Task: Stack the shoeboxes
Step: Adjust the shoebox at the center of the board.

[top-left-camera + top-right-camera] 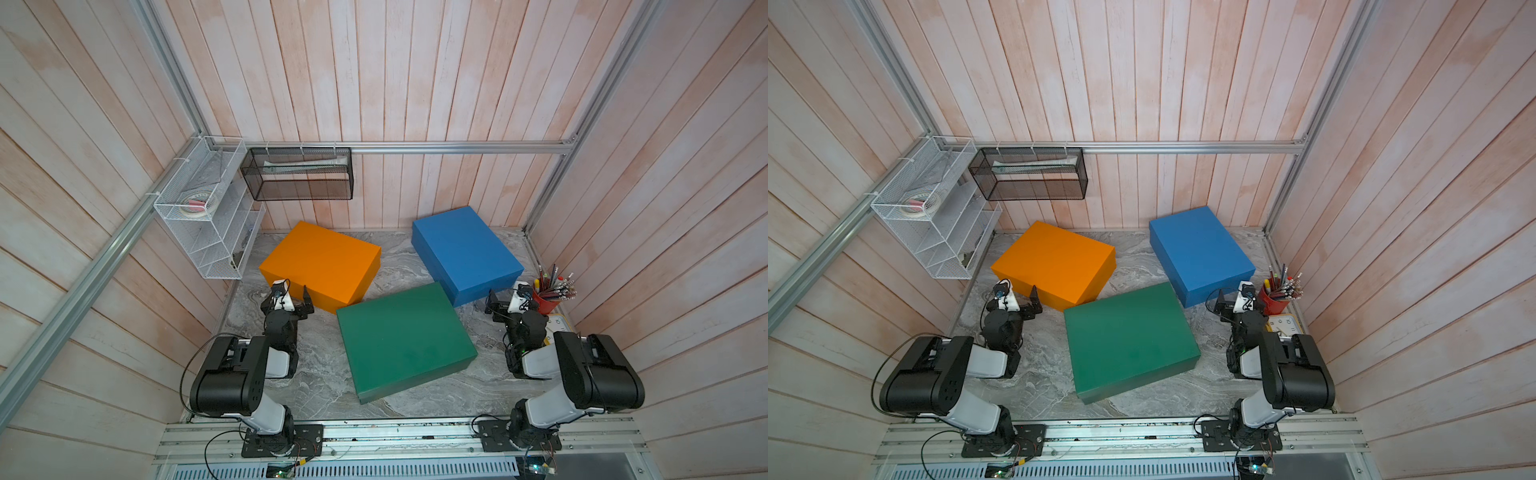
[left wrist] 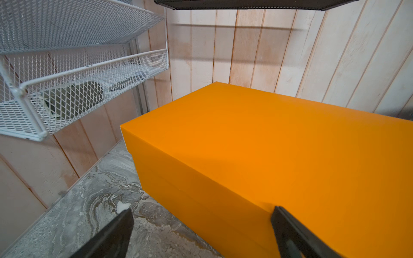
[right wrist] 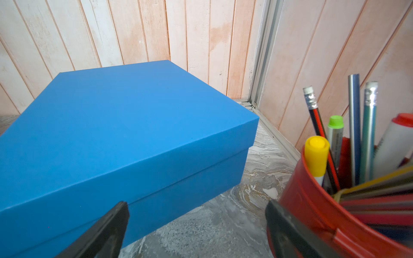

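Three shoeboxes lie apart on the marble tabletop in both top views. The orange one (image 1: pixel 322 262) (image 1: pixel 1054 262) is at the back left, the blue one (image 1: pixel 465 253) (image 1: pixel 1200 253) at the back right, the dark green one (image 1: pixel 403 338) (image 1: pixel 1129 338) in the front middle. My left gripper (image 1: pixel 291 297) (image 2: pixel 202 214) stands open just in front of the orange box's (image 2: pixel 268 145) near corner, holding nothing. My right gripper (image 1: pixel 505 297) (image 3: pixel 196 208) stands open by the blue box's (image 3: pixel 125 125) near right corner, holding nothing.
A red cup of pencils and markers (image 1: pixel 548 297) (image 3: pixel 348 201) stands close beside the right gripper. A clock (image 1: pixel 1283 324) lies behind the right arm. A white wire rack (image 1: pixel 208 212) (image 2: pixel 67 89) hangs on the left wall, a black mesh basket (image 1: pixel 299 174) on the back wall.
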